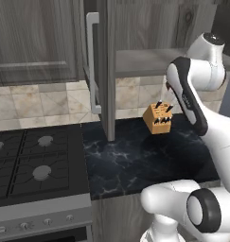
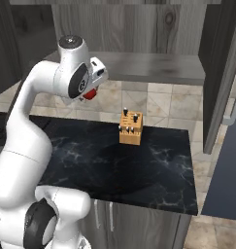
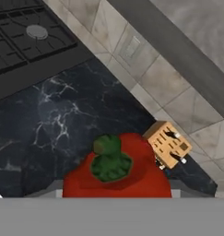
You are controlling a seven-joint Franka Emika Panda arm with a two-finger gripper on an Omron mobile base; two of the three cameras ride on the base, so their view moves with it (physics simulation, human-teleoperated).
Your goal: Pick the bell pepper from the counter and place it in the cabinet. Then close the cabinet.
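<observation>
The pepper (image 3: 117, 173) has been lifted off the counter (image 2: 114, 165) and is clamped in the gripper (image 2: 92, 92), raised above the worktop's back edge, just below the front edge of the cabinet shelf (image 2: 143, 68). Placing it on the shelf and closing the doors is judged to be left. The hand view gives the pepper's green stem and the knife block (image 3: 168, 145) beyond it; the right base view shows only a red sliver; the left base view adds the open door (image 1: 104, 71) and the stove (image 1: 36, 160).
</observation>
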